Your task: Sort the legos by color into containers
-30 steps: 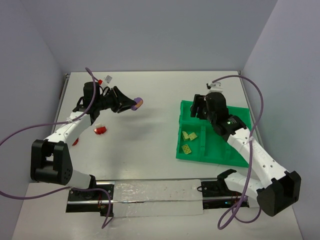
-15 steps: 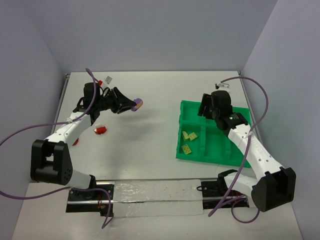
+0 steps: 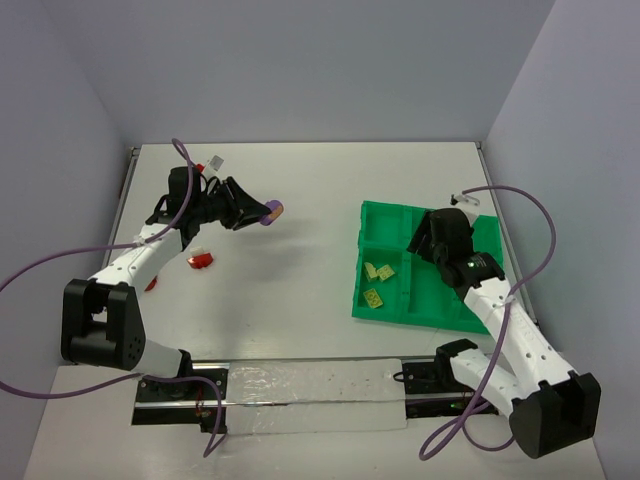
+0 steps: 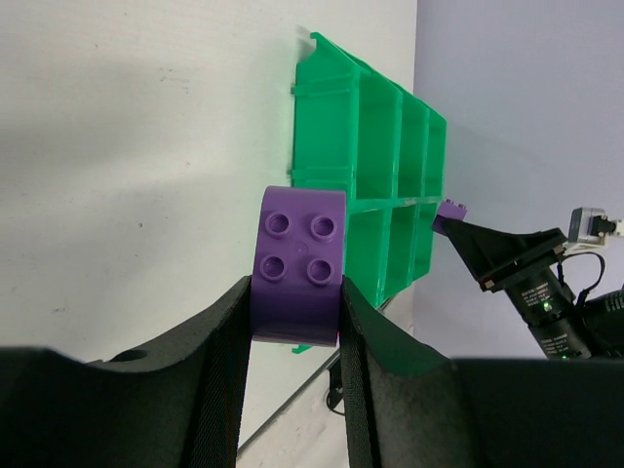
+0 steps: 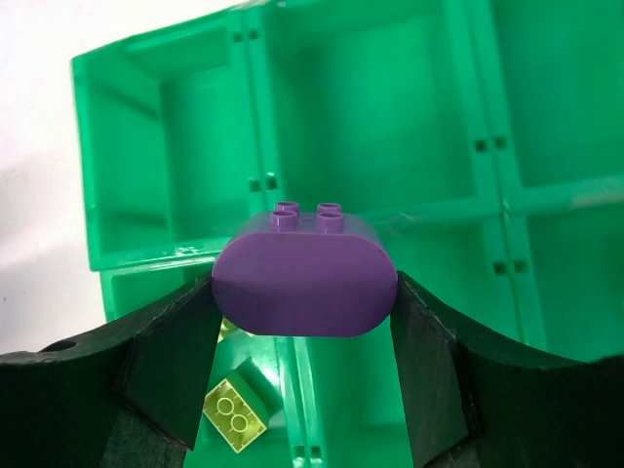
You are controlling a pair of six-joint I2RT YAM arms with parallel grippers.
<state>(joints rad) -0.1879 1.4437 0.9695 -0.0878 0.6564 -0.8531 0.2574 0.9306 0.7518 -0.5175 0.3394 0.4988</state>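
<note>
Right claw point(image 5: 304, 292) is clamped on a purple brick point(image 5: 304, 278). The brick's studs point up in the wrist camera's view, and its long axis lies across the jaws, roughly in line with the cross walls of the tray point(image 5: 258, 117). The claw hangs over the tray itself. The yellow-green bricks point(image 5: 234, 414) lie in the compartment just below and to the near left of the held brick, and compartments with nothing in them lie directly beyond it. For this arm the target is underneath and a little ahead, so it is plainly the nearer of the two. I judge that a short reach past the yellow-green compartment and a release would do; the risk is dropping purple in with the wrong colour. Left claw point(image 4: 295, 292) likewise grips a second purple brick point(image 4: 297, 249), studs facing its camera, held above the surface point(image 3: 300, 180). From there the tray is well apart, off to its right. A red brick point(image 3: 203, 261) lies on the surface beside the left arm, unsorted.
</note>
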